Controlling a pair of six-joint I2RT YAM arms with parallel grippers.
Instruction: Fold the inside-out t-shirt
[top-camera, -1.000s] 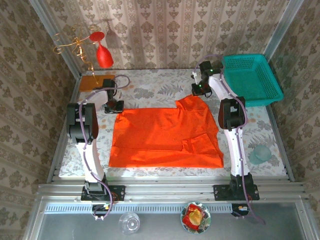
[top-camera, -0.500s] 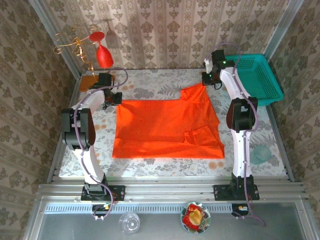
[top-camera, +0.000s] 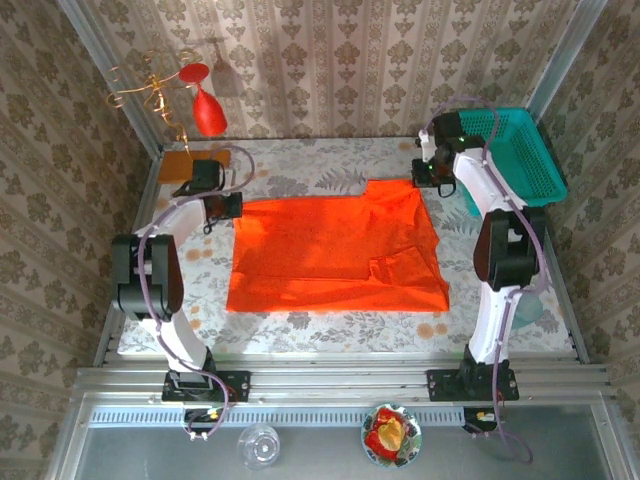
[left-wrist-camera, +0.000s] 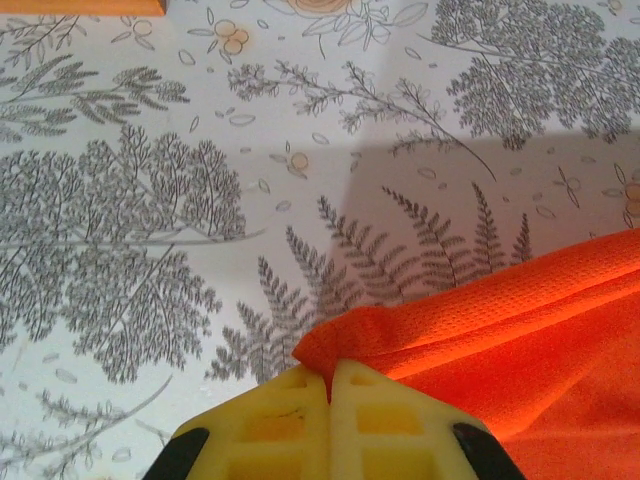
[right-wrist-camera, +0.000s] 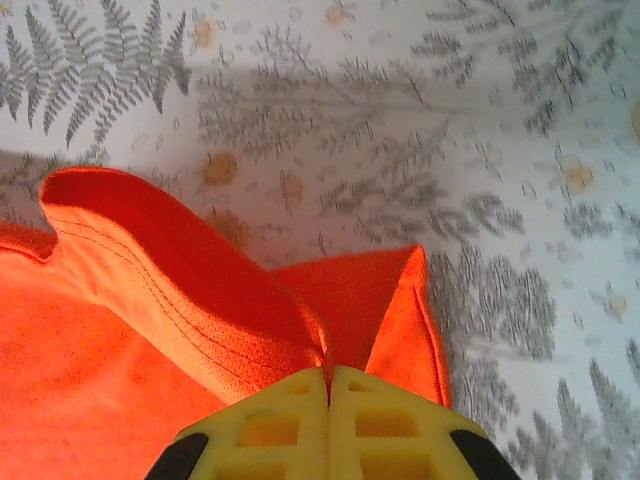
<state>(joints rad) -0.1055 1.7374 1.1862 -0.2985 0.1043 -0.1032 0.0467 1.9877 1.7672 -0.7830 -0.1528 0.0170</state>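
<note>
Currently: inside-out t-shirt (top-camera: 335, 250) lies spread on floral table (top-camera: 300, 165), between arms, wrinkled, small fold near its right side. Left gripper (left-wrist-camera: 330, 375) — yellow jaws pressed together, pinching far-left corner of t-shirt, cloth bunched at tips. Right gripper (right-wrist-camera: 328, 372) — jaws likewise closed, clamped on far-right corner; stitched hem fold stands up beside tips. Far edge of t-shirt runs between both grippers. Teal basket (top-camera: 520, 150) beside right arm. Orange-brown board (top-camera: 180, 165) at far-left table corner, apart from t-shirt.
</note>
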